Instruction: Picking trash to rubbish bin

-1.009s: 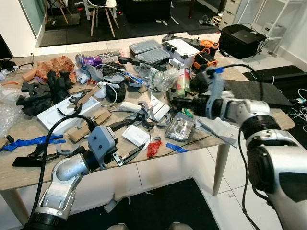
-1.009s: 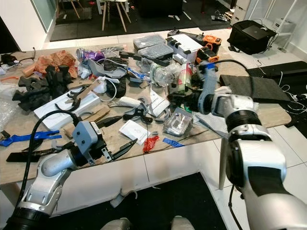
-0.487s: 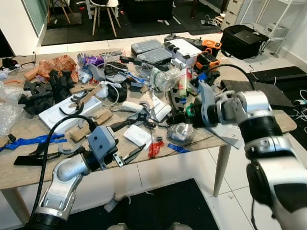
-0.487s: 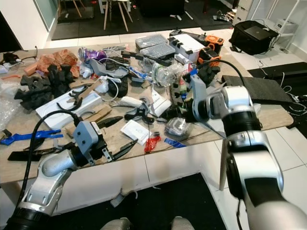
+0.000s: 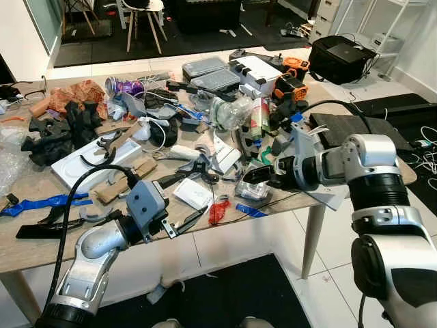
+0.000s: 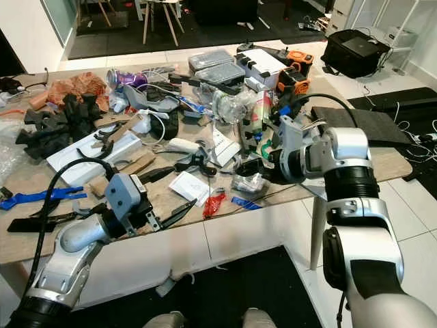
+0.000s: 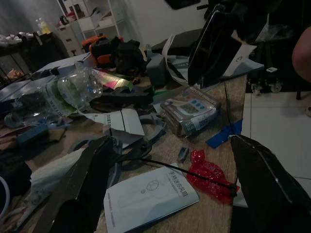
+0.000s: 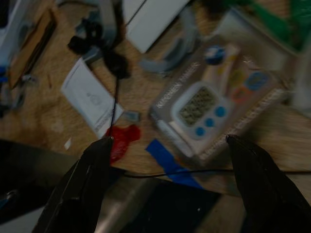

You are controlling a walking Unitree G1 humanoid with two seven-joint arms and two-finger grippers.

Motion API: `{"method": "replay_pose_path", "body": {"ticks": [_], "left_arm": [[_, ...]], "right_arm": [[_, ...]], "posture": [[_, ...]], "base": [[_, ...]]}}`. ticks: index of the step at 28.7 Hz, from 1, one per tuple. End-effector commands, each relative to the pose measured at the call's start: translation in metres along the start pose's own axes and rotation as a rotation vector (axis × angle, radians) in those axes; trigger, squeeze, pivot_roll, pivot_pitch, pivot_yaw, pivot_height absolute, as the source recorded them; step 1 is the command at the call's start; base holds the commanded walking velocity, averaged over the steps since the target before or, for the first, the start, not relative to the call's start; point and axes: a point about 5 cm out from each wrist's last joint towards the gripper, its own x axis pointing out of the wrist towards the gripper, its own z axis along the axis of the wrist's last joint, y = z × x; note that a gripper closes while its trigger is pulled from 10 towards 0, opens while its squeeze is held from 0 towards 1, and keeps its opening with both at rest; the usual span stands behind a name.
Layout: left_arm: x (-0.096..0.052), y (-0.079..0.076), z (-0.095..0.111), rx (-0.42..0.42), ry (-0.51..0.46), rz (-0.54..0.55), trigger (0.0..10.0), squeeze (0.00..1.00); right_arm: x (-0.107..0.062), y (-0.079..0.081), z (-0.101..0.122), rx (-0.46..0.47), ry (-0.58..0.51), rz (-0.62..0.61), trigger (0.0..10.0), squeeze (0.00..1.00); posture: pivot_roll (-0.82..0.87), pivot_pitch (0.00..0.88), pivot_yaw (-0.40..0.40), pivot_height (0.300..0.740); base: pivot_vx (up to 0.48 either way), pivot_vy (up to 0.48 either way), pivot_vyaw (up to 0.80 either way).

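With its fingers spread, the right hand (image 6: 254, 166), lower and nearer than a second ago, hovers over the timer pack (image 8: 218, 109) at the bench (image 5: 41, 239) edge and could knock it to the floor, while the left hand (image 5: 183, 223) rests open beside the red wrapper (image 5: 217, 210).

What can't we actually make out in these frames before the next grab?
- Rubbish bin: no view tells where it stands.
- Clear timer package: right wrist view is blurred, so its smaller print is unreadable.
- Right gripper: in the eye views its fingers merge with dark clutter; contact with the package is unclear.
- Leaflet: print other than the title too small and dim in the left wrist view.
- Red wrapper: what it is can't be told.
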Motion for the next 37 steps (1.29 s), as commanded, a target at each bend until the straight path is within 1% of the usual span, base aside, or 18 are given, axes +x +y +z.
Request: {"method": "replay_pose_path", "body": {"ticks": [1,5,8,10,12,18,23,25,32,37], "left_arm": [[0.002,-0.004,-0.003,-0.016,0.001,-0.009,10.0,0.00],[0.002,-0.003,-0.002,-0.016,0.002,-0.007,10.0,0.00],[0.001,-0.003,-0.002,-0.015,0.002,-0.007,10.0,0.00],[0.001,-0.003,-0.002,-0.014,0.002,-0.006,10.0,0.00],[0.001,-0.003,-0.002,-0.013,0.003,-0.006,10.0,0.00],[0.000,-0.002,-0.003,-0.012,0.006,-0.003,10.0,0.00],[-0.002,-0.002,-0.005,-0.011,0.013,0.000,10.0,0.00],[-0.003,-0.002,-0.005,-0.012,0.014,-0.002,10.0,0.00],[-0.003,-0.003,-0.006,-0.014,0.016,-0.006,10.0,0.00],[-0.002,-0.003,-0.006,-0.013,0.016,-0.005,10.0,0.00]], "right_arm": [[-0.002,-0.004,-0.003,0.017,-0.002,-0.020,10.0,0.00],[0.002,-0.013,-0.009,0.063,-0.027,-0.049,10.0,0.00],[0.002,-0.014,-0.009,0.072,-0.039,-0.049,10.0,0.00],[0.007,-0.015,-0.010,0.104,-0.078,-0.042,10.0,0.00],[0.010,-0.014,-0.010,0.113,-0.089,-0.037,10.0,0.00],[0.015,-0.011,-0.009,0.119,-0.096,-0.028,10.0,0.00],[0.024,-0.006,-0.014,0.138,-0.072,-0.006,10.0,0.00],[0.025,-0.005,-0.017,0.143,-0.064,-0.004,10.0,0.00],[0.019,-0.010,-0.014,0.157,-0.082,-0.027,10.0,0.00],[0.025,-0.014,-0.020,0.177,-0.065,-0.037,10.0,0.00]], "posture": [[-0.03,0.000,-0.031,0.740],[-0.03,0.000,-0.034,0.740],[-0.03,0.000,-0.034,0.740],[-0.02,0.000,-0.029,0.740],[-0.02,0.000,-0.029,0.740],[-0.02,0.000,-0.029,0.740],[-0.01,0.000,-0.031,0.740],[-0.01,0.000,-0.031,0.740],[-0.02,0.000,-0.034,0.740],[-0.01,0.000,-0.036,0.740]], "base": [[0.000,0.000,0.00],[0.000,0.000,0.00],[0.000,0.000,0.00],[0.000,0.000,0.00],[0.000,0.000,0.00],[0.000,0.000,0.00],[0.000,0.000,0.00],[0.000,0.000,0.00],[0.000,0.000,0.00],[0.000,0.000,0.00]]}}
